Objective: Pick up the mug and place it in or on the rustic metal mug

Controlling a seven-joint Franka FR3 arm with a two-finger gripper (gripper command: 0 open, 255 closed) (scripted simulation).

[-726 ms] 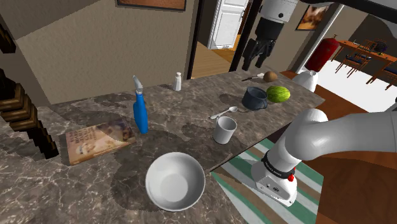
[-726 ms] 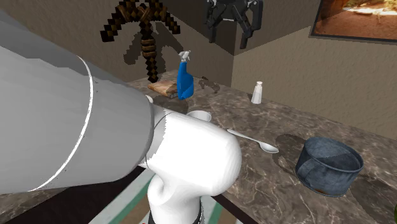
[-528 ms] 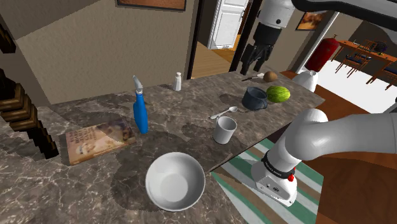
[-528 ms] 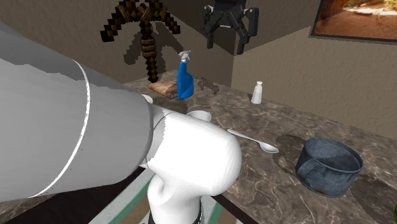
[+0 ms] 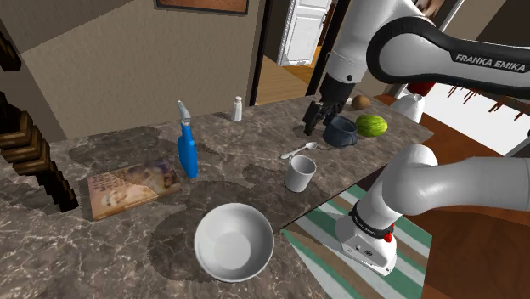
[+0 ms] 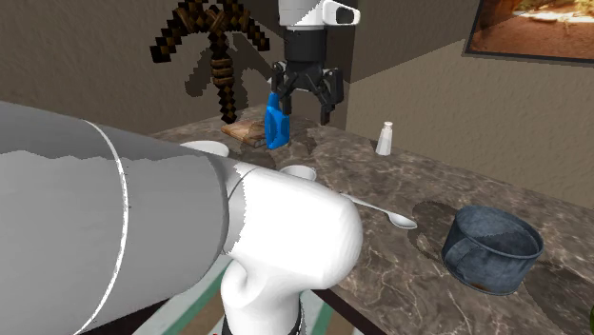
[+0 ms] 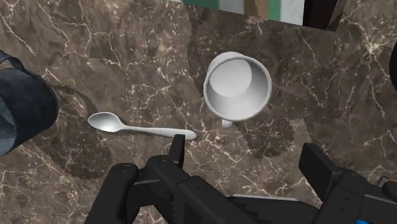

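Observation:
A plain white mug stands upright on the dark marble counter, near its front edge. It also shows as the white mug ahead of my fingers, and as a white mug rim behind the arm. The blue-grey metal mug stands further back, towards the shoulder view's right, also seen as the metal mug and metal mug. My gripper hangs open above the counter, holding nothing. In the other views the gripper and gripper have their fingers apart.
A spoon lies between the two mugs. A blue spray bottle, a book, a white bowl and a small shaker stand on the counter. A green melon lies behind the metal mug.
The gripper has come down from high up near the doorway but is still well above the counter and the mugs. The mugs and spoon have not moved.

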